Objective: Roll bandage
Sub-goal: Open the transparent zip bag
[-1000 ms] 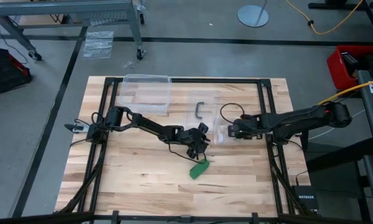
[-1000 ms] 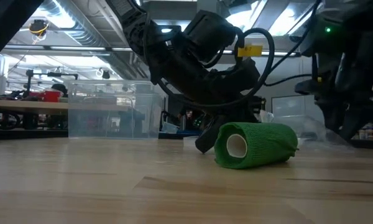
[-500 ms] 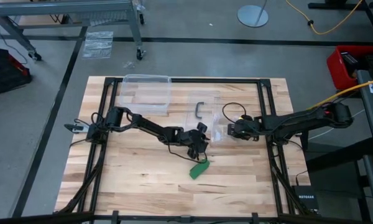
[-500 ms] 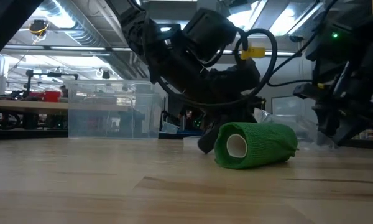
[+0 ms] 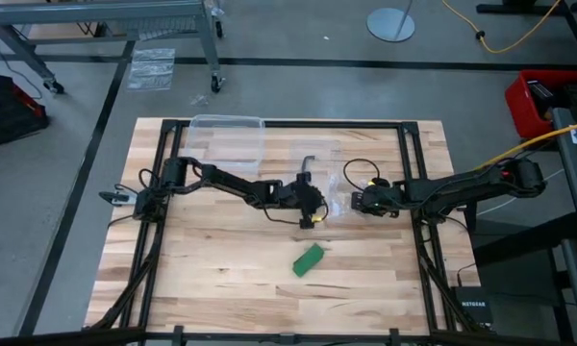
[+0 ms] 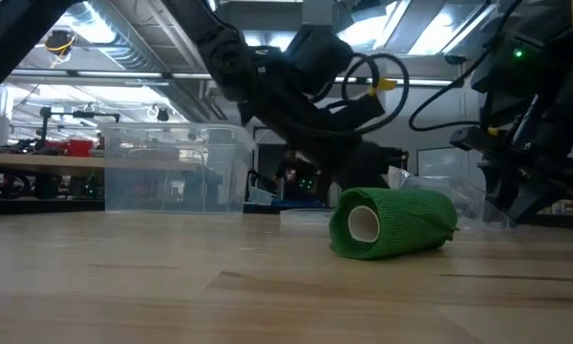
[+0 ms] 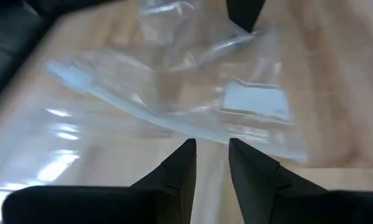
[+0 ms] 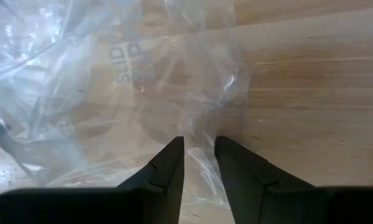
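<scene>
The bandage is a bright green roll lying on its side on the wooden table, its open core facing the low view. No gripper touches it. My left gripper is beyond the roll toward the far edge. Its fingers are a little apart with nothing between them, pointing at a clear plastic bag. My right gripper points down over the same bag. A narrow gap shows between its fingers. My right gripper comes at the clear bag from above, with its fingertips over the bag's crumpled edge. I cannot tell whether they touch the film.
A clear plastic box stands at the far left of the table. A small black handle-shaped piece lies near the bag. Black frame rails border the table. Bare wood surrounds the roll on the near side.
My left gripper has drawn away from the green roll toward the far edge and the clear bag, rising a little and rolling its wrist. The roll has stayed where it lay. My right gripper has dipped slightly toward the bag.
</scene>
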`<action>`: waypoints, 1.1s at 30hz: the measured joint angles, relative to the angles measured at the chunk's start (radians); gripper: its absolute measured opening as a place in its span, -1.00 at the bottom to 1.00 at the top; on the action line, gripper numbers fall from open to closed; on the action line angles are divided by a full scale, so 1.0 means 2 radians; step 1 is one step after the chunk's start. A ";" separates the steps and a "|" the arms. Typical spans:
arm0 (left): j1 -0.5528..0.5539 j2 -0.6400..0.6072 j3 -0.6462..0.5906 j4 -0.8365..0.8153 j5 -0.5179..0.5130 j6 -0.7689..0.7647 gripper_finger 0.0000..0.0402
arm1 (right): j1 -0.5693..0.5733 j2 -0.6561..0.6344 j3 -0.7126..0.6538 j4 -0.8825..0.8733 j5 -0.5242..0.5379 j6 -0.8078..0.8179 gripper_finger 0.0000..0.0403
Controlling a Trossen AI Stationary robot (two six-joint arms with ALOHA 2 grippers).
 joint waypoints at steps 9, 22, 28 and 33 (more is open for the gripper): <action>0.028 -0.001 0.000 -0.001 0.070 -0.102 -0.56 | 0.000 0.001 -0.001 0.011 0.005 -0.014 -0.47; 0.031 -0.002 0.000 0.037 0.104 -0.145 -0.56 | 0.000 0.002 -0.004 0.048 0.011 -0.026 -0.47; 0.030 -0.002 0.000 0.012 0.104 -0.183 -0.56 | 0.000 0.002 -0.003 0.048 0.011 -0.026 -0.47; 0.029 -0.002 0.000 -0.026 0.104 -0.225 -0.56 | 0.000 0.019 -0.002 0.052 0.012 -0.036 -0.47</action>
